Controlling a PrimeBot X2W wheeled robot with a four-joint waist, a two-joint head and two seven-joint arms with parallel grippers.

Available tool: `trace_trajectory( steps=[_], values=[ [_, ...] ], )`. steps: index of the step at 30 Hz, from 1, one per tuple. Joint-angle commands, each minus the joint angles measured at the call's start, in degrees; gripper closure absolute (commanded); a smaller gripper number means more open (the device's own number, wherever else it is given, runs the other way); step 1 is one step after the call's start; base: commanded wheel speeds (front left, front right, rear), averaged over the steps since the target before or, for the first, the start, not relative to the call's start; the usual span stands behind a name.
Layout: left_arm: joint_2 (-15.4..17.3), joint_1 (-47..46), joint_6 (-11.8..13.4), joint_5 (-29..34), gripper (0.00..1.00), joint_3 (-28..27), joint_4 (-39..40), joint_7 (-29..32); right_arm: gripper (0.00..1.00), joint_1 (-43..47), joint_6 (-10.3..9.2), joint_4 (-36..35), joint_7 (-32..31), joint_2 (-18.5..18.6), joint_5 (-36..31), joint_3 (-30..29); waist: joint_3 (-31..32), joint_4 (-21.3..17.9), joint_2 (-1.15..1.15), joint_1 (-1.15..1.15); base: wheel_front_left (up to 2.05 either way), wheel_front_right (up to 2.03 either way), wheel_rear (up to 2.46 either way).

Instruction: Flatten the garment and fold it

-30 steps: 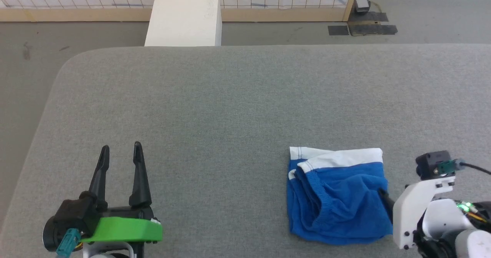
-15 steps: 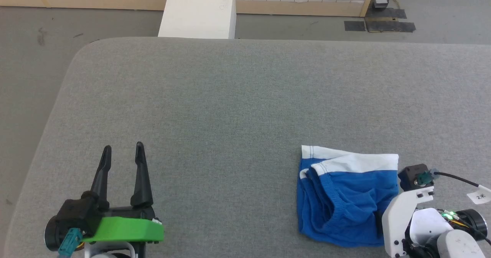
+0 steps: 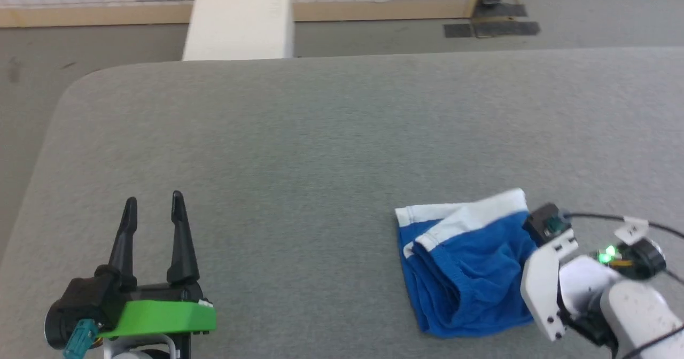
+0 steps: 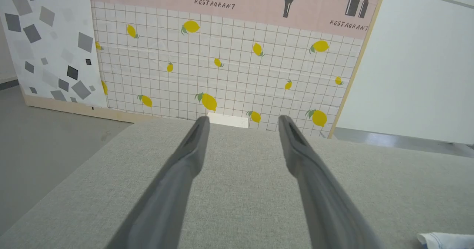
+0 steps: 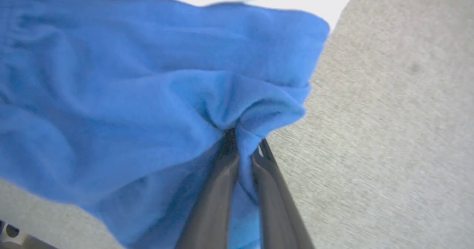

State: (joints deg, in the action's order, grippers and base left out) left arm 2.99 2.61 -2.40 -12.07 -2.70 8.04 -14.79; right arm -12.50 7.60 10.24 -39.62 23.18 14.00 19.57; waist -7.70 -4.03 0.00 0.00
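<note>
The garment (image 3: pixel 465 263), blue shorts with a white stripe along the far edge, lies bunched on the grey table at the near right. In the right wrist view my right gripper (image 5: pixel 242 139) is shut on a pinched fold of the garment (image 5: pixel 148 93) near its right edge. The head view shows that arm's white wrist at the garment's right side, hiding the fingers. My left gripper (image 3: pixel 154 201) rests open at the near left, far from the cloth, with nothing between its fingers (image 4: pixel 192 145). A white corner of the garment (image 4: pixel 444 239) shows in the left wrist view.
The grey padded table (image 3: pixel 320 134) stretches wide, with a rounded far-left corner. A white box (image 3: pixel 240 20) stands on the floor beyond its far edge. A lemon-patterned panel (image 4: pixel 229 67) backs the scene.
My right gripper has shut on the garment's right edge. The head camera has shifted. The left gripper has kept still.
</note>
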Motion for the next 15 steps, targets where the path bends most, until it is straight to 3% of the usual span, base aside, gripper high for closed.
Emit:
trace_trajectory(
  steps=[1,10,15],
  values=[
    [-0.12,-0.08,0.15,0.27,0.00,-0.16,0.27,-0.21,1.00,-3.00,-0.11,0.00,-0.13,1.60,1.15,2.36,-2.14,-7.83,0.00,0.00,0.00,0.00,0.00],
    [0.41,-3.52,-0.91,2.70,0.00,-0.47,0.25,-0.21,1.00,-18.83,-0.11,6.04,3.52,7.19,6.51,17.25,-7.70,-21.82,0.00,0.00,0.00,0.00,0.00],
    [2.07,-7.27,-1.73,4.50,0.00,0.03,0.90,-0.21,1.00,-26.79,-0.11,14.60,9.85,9.83,8.74,20.66,-13.88,-24.21,0.00,0.00,0.00,0.00,0.00]
  ],
)
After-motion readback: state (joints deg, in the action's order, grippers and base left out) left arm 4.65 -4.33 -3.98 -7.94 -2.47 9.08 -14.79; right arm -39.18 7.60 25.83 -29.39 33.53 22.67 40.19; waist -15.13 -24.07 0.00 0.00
